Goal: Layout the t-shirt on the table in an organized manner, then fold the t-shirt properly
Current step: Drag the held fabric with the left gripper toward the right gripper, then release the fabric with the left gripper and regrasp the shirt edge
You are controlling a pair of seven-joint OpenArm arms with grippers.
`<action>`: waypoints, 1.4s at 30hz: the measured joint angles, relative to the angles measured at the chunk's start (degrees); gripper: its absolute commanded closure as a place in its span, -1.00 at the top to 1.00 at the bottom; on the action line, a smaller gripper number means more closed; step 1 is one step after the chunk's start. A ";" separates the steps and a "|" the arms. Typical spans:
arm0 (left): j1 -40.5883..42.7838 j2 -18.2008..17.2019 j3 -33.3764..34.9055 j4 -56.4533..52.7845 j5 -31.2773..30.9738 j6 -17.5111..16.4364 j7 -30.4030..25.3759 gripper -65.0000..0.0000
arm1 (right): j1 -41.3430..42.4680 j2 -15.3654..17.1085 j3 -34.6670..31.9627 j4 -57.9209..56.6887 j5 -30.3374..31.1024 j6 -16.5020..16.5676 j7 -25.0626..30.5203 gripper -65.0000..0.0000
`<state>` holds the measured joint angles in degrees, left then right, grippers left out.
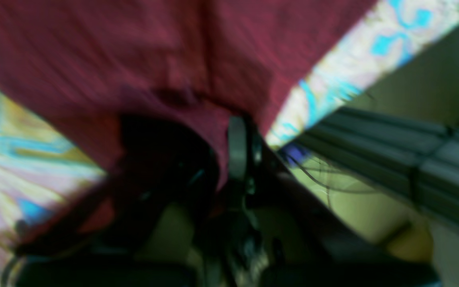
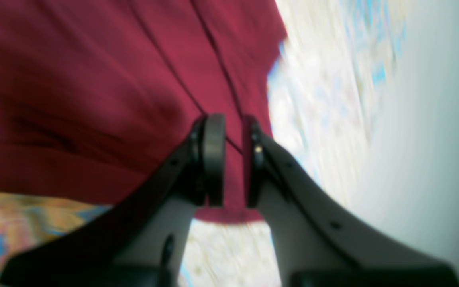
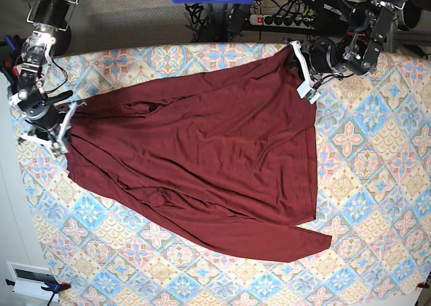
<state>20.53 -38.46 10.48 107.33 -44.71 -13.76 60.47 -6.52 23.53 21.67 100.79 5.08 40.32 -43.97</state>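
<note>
Here our right gripper [image 2: 233, 159] has its jaws drawn close above the shirt [image 2: 94, 87] but holds nothing; in the right wrist view the maroon cloth seen between the two pads and below them lies on the table behind. Our left gripper [image 1: 243, 147] is pressed together too, and in the blurred left wrist view the cloth drapes over and round its tip, so we judge it is pinching the shirt's edge near the table's border, though the contact itself is hard to make out.

From the base view, the right gripper [image 3: 57, 127] sits at the shirt's edge on that view's left, and the left gripper [image 3: 304, 73] at the shirt's corner near the top right. Between them the shirt [image 3: 202, 164] lies spread across the table [image 3: 377, 205], slanting, with wrinkles running through it and a tail trailing toward the lower right. Much of it lies flat, but it is not yet squared up.

We judge the cloth thin, soft and light: it will sag and crease wherever it is unsupported, and it will drag on the patterned covering rather than slide cleanly. It has no stiffness to push against, so we can only pull it. Hems, corners and shoulder seams look the best places to hold, where the doubled fabric gives the pads more to grip.
</note>
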 measured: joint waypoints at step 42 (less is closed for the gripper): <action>-14.08 5.16 -27.21 -12.33 -10.38 0.57 4.92 -0.47 | 4.15 1.57 -12.61 -21.79 4.42 -0.83 2.78 -0.77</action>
<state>6.46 -33.30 -16.73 95.00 -55.09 -13.19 65.39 -2.37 25.10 9.06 79.00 9.50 39.48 -41.19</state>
